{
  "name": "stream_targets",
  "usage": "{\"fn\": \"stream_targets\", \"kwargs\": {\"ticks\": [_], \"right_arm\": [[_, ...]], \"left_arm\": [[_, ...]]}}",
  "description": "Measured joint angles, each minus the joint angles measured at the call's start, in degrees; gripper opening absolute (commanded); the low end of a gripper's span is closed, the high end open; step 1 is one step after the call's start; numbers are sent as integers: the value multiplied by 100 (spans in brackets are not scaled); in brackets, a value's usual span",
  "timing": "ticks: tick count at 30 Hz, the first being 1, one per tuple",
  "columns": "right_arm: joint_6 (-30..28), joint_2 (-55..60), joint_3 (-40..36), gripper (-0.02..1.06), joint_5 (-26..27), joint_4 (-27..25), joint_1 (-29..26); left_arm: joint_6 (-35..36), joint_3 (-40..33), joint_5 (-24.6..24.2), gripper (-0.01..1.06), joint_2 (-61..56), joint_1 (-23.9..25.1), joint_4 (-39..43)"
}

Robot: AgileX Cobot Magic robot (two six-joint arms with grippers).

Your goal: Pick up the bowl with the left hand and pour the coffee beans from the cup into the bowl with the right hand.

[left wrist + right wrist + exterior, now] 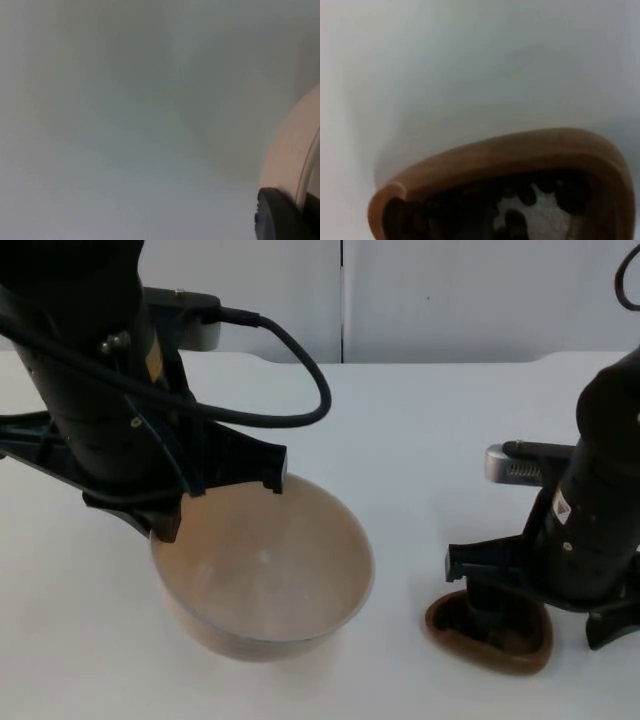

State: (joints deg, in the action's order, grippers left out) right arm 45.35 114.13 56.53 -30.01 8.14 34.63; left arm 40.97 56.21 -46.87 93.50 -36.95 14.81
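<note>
A cup on a white tabletop (pixel 430 440) and a bowl held up above it, each with a hand at its rim.

Bowl (pixel 262 575): wide, shallow, pale beige, empty inside; left of centre. It appears tilted and is lifted off the surface. Left hand (pixel 220 502): at the far-left rim, one finger over the inner lip, the other outside and lower, closed on the bowl's wall. The left wrist view shows the pale wall beside a black fingertip (pixel 280 215). Handling, as a judgement: stiff, smooth, probably light while empty. A one-sided rim pinch leaves it free to swing, and added beans would pull the far side down. A deeper bite on the wall would steady it.

Cup (pixel 490 632): brown, rounded-triangular mouth, low; on the tabletop to the right, well apart from the bowl. The right wrist view shows dark coffee beans (pixel 520 200) inside, with a pale patch among them. Right hand (pixel 535 625): down at the cup, one finger inside the mouth, the other outside its right wall; it is closing but has not clamped yet. Handling, as a judgement: rigid, thick-walled, likely smooth-glazed, so a wall pinch could slip as it tips. Its pointed corner would serve as a spout. Loose beans roll and bounce, so a slow tip close over the bowl suits them.
</note>
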Motion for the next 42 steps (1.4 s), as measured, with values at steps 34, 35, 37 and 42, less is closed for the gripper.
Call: {"fn": "stream_targets", "kwargs": {"ticks": [34,35,37,42], "right_arm": [[0,12,24,0,13,42,0],[-13,12,24,0,3,42,0],[-33,2,24,0,3,42,0],[-64,-128,24,0,-50,42,0]], "left_arm": [[0,0,0,0,0,0,0],[0,0,13,0,0,0,0],[0,0,13,0,0,0,0],[0,0,13,0,0,0,0]]}}
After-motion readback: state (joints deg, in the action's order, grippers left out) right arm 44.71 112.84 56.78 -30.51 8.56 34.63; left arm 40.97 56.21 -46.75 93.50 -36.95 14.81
